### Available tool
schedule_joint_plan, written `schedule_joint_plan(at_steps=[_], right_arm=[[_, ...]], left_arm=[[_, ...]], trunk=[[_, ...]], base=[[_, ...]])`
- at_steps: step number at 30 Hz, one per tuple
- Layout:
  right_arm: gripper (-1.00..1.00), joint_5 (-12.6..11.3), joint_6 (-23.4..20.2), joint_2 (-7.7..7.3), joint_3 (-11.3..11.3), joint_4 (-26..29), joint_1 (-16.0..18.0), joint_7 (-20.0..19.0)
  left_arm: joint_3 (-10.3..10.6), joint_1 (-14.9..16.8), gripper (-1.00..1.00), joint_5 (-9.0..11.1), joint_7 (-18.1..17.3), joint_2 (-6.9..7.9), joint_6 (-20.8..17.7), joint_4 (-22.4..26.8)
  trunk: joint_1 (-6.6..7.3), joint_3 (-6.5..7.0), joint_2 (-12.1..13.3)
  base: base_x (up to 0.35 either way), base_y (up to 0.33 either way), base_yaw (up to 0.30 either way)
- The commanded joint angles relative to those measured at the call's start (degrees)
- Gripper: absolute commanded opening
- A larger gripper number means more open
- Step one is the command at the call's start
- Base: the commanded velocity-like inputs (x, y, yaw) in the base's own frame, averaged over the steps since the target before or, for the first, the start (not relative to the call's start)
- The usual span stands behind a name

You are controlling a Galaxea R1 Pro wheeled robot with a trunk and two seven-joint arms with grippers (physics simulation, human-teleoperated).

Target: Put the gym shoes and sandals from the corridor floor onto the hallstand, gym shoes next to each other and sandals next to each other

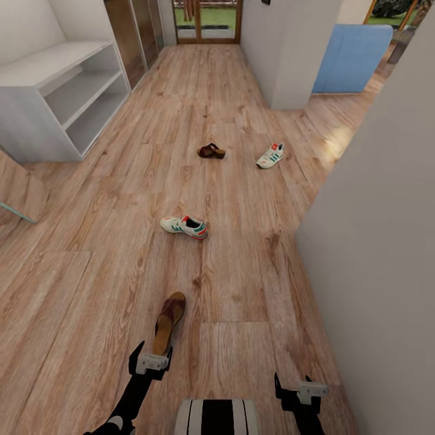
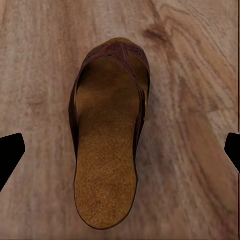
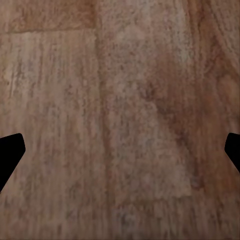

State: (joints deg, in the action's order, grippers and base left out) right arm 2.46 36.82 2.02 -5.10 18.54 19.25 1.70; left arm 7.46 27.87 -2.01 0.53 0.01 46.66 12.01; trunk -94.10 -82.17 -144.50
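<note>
open left claw [image 1: 151,362] over one sandal [image 1: 168,322]; second sandal [image 1: 211,151], two gym shoes [image 1: 184,226] on floor [image 1: 241,284]; right claw [image 1: 297,393] open.

On the corridor floor [image 1: 254,284], one sandal [image 1: 168,323] is laid nearest the robot, just ahead of the left hand [image 1: 151,362] and pointing away, and it is seen between that hand's spread fingertips [image 2: 11,150] in the left wrist view [image 2: 109,135]. Further ahead a gym shoe [image 1: 184,226] is placed crosswise, and well beyond it the second sandal [image 1: 211,151] is set to the left of the second gym shoe [image 1: 270,156], the two kept apart. The hallstand [image 1: 36,130] is found at the far left against the wall, while a wall [image 1: 374,241] is met on the right and the right hand [image 1: 300,393] is held over bare floor [image 3: 120,120].
</note>
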Motion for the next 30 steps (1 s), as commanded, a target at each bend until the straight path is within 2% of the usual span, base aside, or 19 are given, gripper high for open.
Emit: schedule_joint_plan(at_steps=[1,16,30], right_arm=[[1.0,0.0,0.0,0.0,0.0,0.0,0.0,-0.01],[1.0,0.0,0.0,0.0,0.0,0.01,0.0,0.01],[1.0,0.02,0.0,-0.02,0.0,0.09,-0.05,-0.03]], left_arm=[[0.05,0.0,1.0,-0.05,-0.07,-0.02,-0.02,-0.01],[0.05,0.01,1.0,-0.13,-0.3,-0.04,-0.01,0.01],[0.14,0.0,1.0,-0.15,-0.45,0.16,0.09,0.03]], trunk=[[0.0,-0.07,0.0],[0.0,-1.0,0.0],[0.0,-1.27,0.0]], base=[[0.0,0.0,0.0],[0.0,0.0,0.0],[0.0,0.0,0.0]])
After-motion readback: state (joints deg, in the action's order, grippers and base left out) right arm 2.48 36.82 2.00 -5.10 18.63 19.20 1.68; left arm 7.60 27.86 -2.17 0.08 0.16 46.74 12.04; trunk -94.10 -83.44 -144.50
